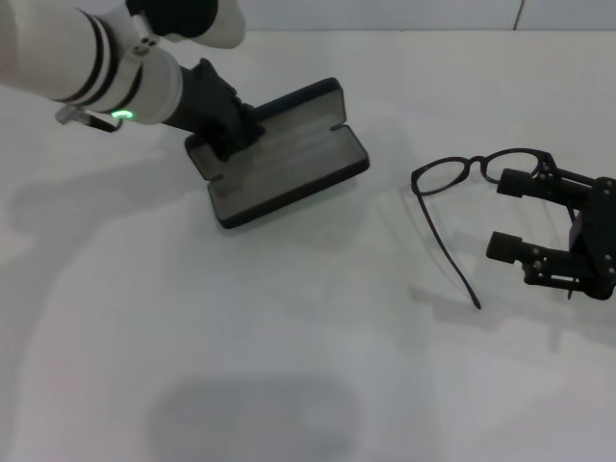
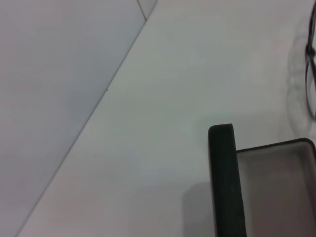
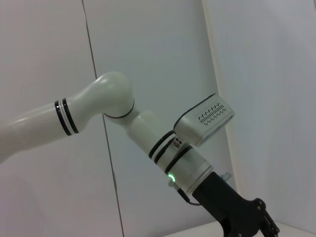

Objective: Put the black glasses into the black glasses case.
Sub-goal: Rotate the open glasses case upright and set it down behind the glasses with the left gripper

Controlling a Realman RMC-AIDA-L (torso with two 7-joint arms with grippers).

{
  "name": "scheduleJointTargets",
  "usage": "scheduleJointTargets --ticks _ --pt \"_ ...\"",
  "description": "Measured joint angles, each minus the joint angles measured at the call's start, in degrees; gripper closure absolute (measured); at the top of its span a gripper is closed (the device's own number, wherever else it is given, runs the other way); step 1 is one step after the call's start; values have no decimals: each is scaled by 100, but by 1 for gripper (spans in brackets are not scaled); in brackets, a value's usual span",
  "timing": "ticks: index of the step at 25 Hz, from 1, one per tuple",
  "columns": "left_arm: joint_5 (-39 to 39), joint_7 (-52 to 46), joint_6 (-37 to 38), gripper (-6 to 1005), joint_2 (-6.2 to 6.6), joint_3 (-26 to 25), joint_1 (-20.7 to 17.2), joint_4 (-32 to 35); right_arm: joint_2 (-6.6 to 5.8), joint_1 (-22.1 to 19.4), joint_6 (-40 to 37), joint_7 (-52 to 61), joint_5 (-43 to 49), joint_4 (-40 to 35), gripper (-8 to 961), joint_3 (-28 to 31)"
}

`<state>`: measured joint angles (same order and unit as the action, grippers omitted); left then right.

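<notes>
We see a matte black glasses case (image 1: 289, 159) with grey lining, thin black glasses (image 1: 472, 173), our white left arm (image 1: 87, 53) banded black, a pale white table (image 1: 308, 337).

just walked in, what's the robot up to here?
It is packing the black glasses into the black glasses case. The case is open, grey lining up, with the left gripper holding its far left end up off the table. The right gripper is open well above the glasses. One temple arm sticks out toward the robot. The glasses are not yet in the case.
</notes>
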<state>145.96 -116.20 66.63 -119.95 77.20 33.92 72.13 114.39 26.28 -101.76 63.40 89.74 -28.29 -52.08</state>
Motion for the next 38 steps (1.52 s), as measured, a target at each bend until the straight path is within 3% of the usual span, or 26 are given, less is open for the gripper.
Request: scheduleJointTargets --ticks 9,15,18,20,24,31,34,38 --pt "-204 -726 -366 807 -3 689 3 -261 5 0 8 -4 6 17 221 5" --pt "-227 -839 -406 628 -2 794 -11 -191 0 -67 -1 -4 11 27 224 5" --pt "-412 -848 -321 486 14 662 -99 38 -2 -96 -14 -4 8 27 226 5" --pt "-720 -781 -150 392 32 423 -214 289 -3 -104 -23 -4 6 30 227 5" --pt "-1709 -416 538 312 54 -531 -431 726 -14 -117 -42 -4 2 36 229 4" --pt "-3632 304 2197 172 155 -2375 -719 671 -46 -129 -20 -2 -1 36 232 23" --pt "-3920 478 2446 153 163 -2684 -860 577 -58 -125 -13 0 -1 36 233 24" --pt "-3537 518 2432 136 107 -2699 -826 495 -62 -62 -9 7 5 35 235 23"
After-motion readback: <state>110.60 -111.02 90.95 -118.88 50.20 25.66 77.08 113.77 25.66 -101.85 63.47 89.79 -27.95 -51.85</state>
